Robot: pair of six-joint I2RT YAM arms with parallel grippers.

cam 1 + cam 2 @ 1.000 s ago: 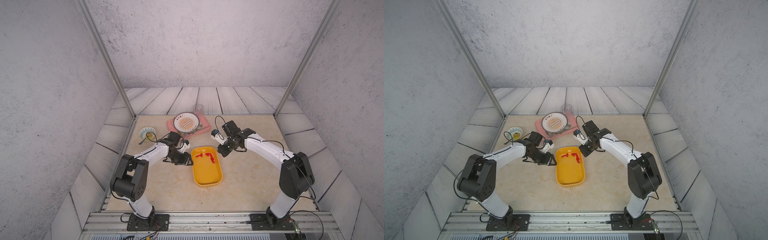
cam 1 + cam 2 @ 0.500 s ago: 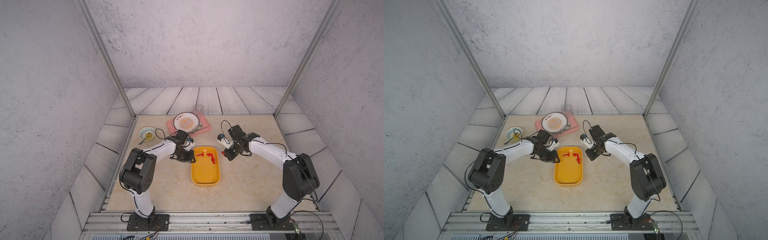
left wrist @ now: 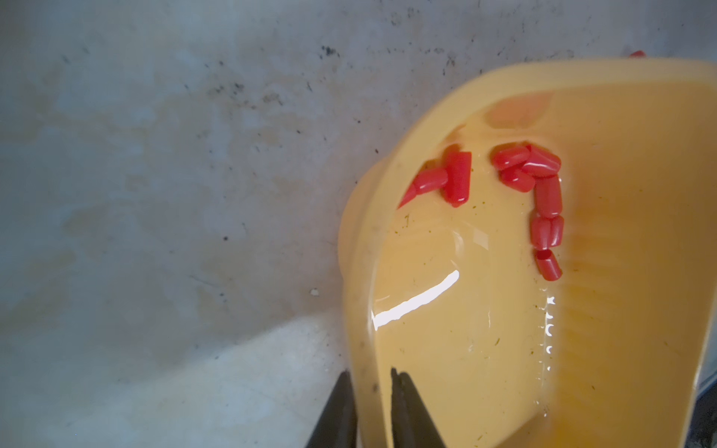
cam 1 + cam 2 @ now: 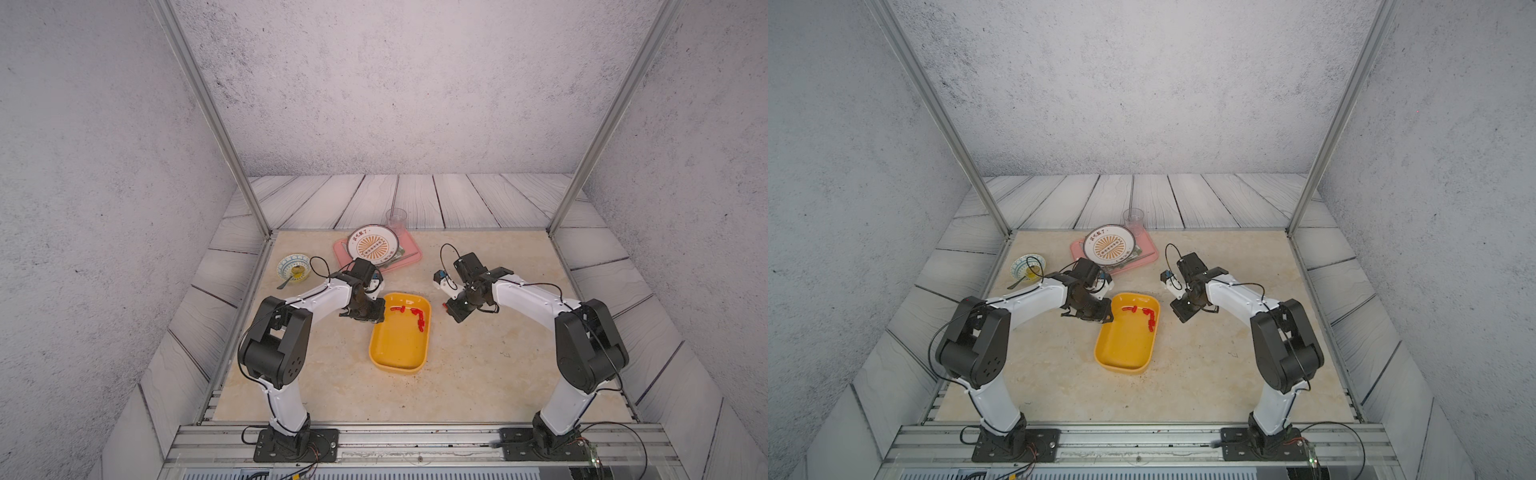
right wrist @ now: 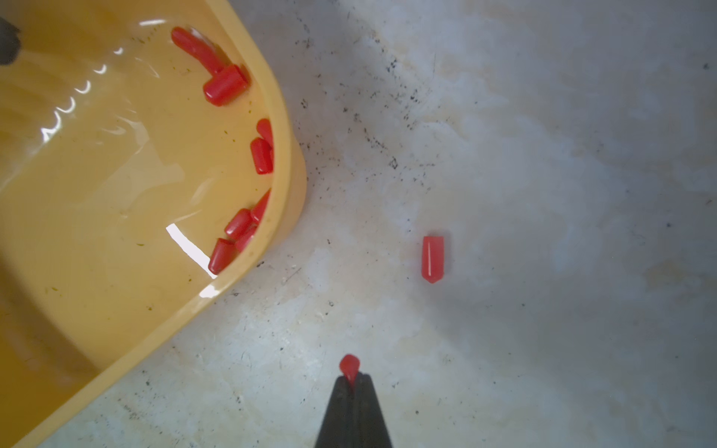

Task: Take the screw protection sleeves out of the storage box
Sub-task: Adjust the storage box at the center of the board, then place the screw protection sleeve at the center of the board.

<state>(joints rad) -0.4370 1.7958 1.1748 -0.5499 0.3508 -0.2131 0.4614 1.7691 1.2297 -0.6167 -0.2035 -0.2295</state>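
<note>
Your right end effector (image 5: 352,382) is clenched on one sleeve (image 5: 349,364) over the table (image 5: 543,155), left end effector (image 3: 368,391) pinching the storage box (image 4: 397,349) rim mid-frame, so next you'd likely drop it by the loose sleeve (image 5: 432,259), then fetch the screw protection sleeves (image 4: 417,318) in the box's upper-right corner

The table (image 4: 478,374) is a pale beige, marbled top flecked with dark specks and scuffs, widest at the near edge. At its middle lies the yellow storage box (image 4: 399,349), long side running near to far, and a single red screw protection sleeve (image 5: 432,259) lies on the bare top close to the box's right rim without touching it. Toward the far edge a pink tray (image 4: 340,251) lies flat with a clear cup (image 4: 397,218) at its far right corner, and at the far left a small patterned bowl (image 4: 284,266) sits with a spoon (image 4: 286,285) in it.
</note>
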